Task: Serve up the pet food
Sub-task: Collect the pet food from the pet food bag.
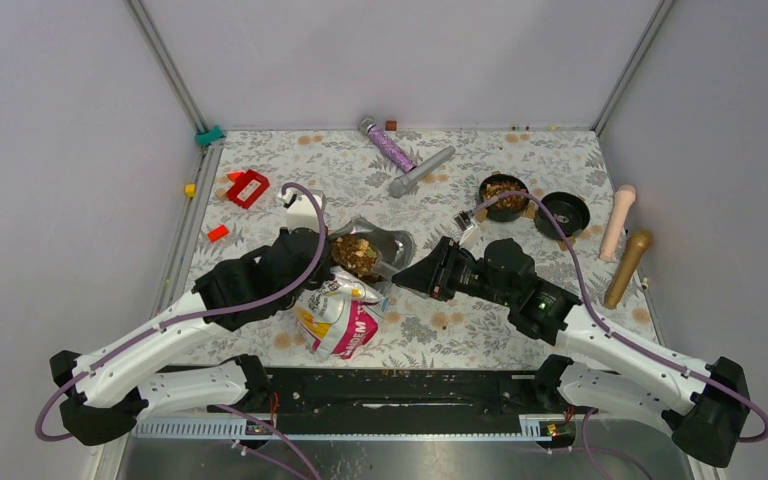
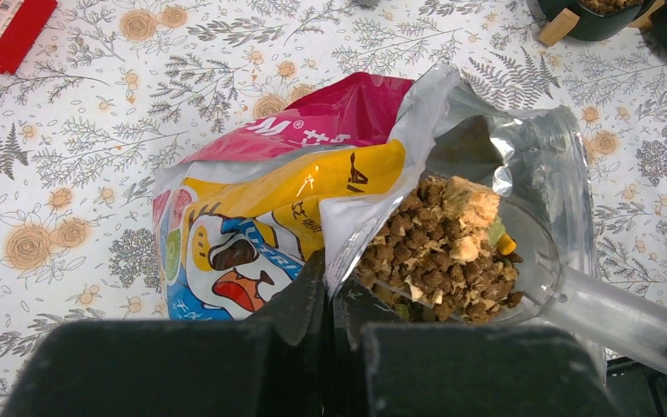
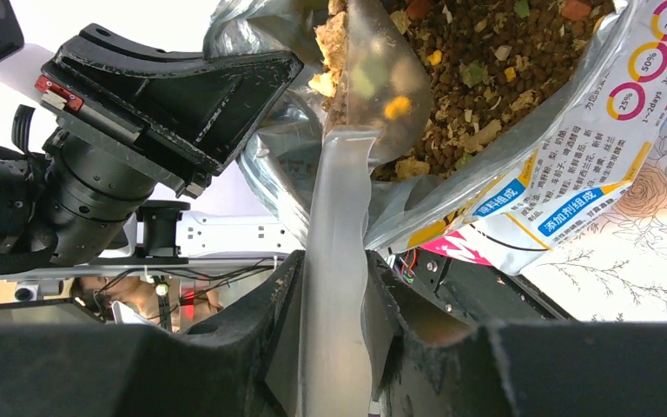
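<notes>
The glossy yellow, white and magenta pet food bag (image 1: 345, 320) lies open at the table's front centre, silver lining showing. My left gripper (image 1: 326, 258) is shut on the bag's torn top edge (image 2: 334, 282) and holds the mouth open. My right gripper (image 1: 397, 280) is shut on the handle of a clear plastic scoop (image 3: 334, 269). The scoop's bowl (image 2: 452, 252) sits in the bag's mouth, heaped with brown and tan kibble (image 1: 355, 254). More kibble (image 3: 504, 52) fills the bag. The bag's cartoon face (image 2: 234, 261) faces the left wrist camera.
Two round black bowls stand at the back right: one holds kibble (image 1: 503, 195), the other (image 1: 562, 212) looks empty. A glittery purple tube (image 1: 390, 148), grey tube (image 1: 422, 170), pink (image 1: 617, 222) and gold (image 1: 627, 267) rods and red blocks (image 1: 248, 187) lie around.
</notes>
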